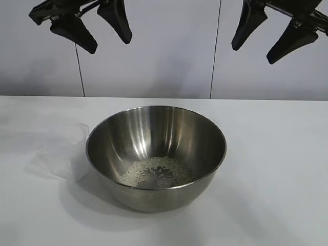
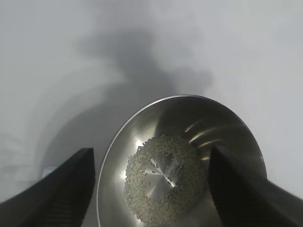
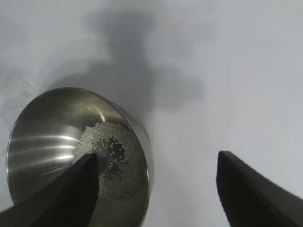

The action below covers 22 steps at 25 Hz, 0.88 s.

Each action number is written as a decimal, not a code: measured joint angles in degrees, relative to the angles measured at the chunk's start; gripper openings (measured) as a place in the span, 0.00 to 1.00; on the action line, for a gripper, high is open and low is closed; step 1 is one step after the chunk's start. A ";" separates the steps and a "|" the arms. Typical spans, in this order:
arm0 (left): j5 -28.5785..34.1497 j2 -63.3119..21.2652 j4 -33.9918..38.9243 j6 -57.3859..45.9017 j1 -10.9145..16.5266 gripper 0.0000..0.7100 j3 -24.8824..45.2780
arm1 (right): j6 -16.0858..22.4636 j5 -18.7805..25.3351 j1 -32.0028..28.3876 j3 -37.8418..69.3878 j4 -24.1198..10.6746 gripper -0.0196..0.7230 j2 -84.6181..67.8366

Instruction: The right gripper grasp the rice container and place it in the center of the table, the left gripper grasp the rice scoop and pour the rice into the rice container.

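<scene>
Steel rice container (image 1: 156,154) sitting mid-table (image 1: 277,169), about centred between the left and right edges, a little toward the near edge. Shiny brushed inside, round, deep, rigid; probably light for its width but slick, so best pinched over the thin rim, not the curved wall. Rice (image 1: 156,172) spread across the bottom, small white grains, a thin patch showing bare metal through its middle. Rice scoop (image 1: 64,154) just beside the bowl on the left-edge side, clear, faint against the white top, seemingly empty; thin plastic, likely featherweight and easily tipped, handle not made out. Left gripper (image 1: 92,32) high above the far left, fingers spread, holding nothing. Right gripper (image 1: 266,35) high above the far right, likewise spread and empty.
</scene>
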 joint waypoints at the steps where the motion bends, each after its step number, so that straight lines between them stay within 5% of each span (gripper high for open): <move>1: -0.12 0.01 -0.14 -0.11 0.00 0.70 -0.16 | 0.00 0.05 0.00 0.00 0.00 0.68 0.00; 16: -0.74 2.89 -2.86 -2.49 0.00 0.70 -0.42 | 0.00 1.43 0.00 0.00 2.62 0.68 0.00; 22: -0.64 2.89 -2.86 -2.49 0.00 0.70 -0.42 | 0.00 -2.37 0.00 0.00 2.68 0.68 0.00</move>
